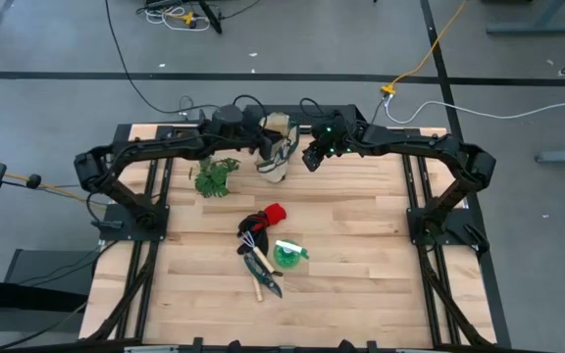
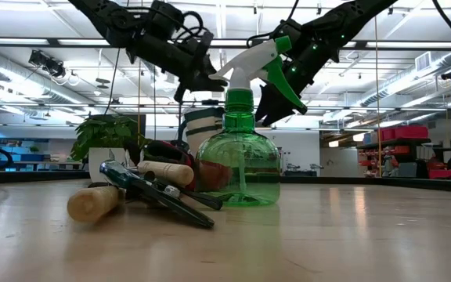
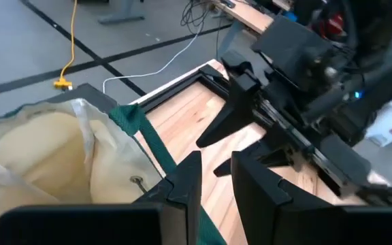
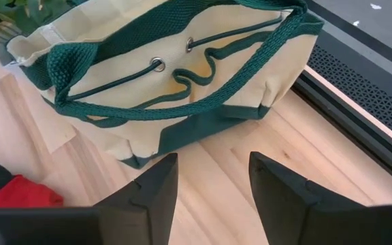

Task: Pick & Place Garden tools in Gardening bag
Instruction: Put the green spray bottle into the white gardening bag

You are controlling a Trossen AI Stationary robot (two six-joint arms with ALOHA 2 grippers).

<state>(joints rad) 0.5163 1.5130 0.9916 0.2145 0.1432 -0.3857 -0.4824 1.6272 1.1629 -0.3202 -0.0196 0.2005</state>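
Observation:
The beige gardening bag with green trim stands at the table's far middle, its mouth open. My left gripper is above it, narrowly parted and empty. My right gripper hovers open above bare wood just right of the bag. The tools lie in a heap at mid-table: a red-and-black glove, a green spray bottle, a wooden-handled rake and dark shears. My left gripper has nothing between its two fingers. It comes nearly level from the table's left. Neither finger touches the bag's green handle strap. The strap droops in a loose loop along the bag's side.
A leafy plant sprig sits left of the bag. Black arm frames flank both sides of the table. Bare wood stretches between the bag and the tool heap and along the near edge.

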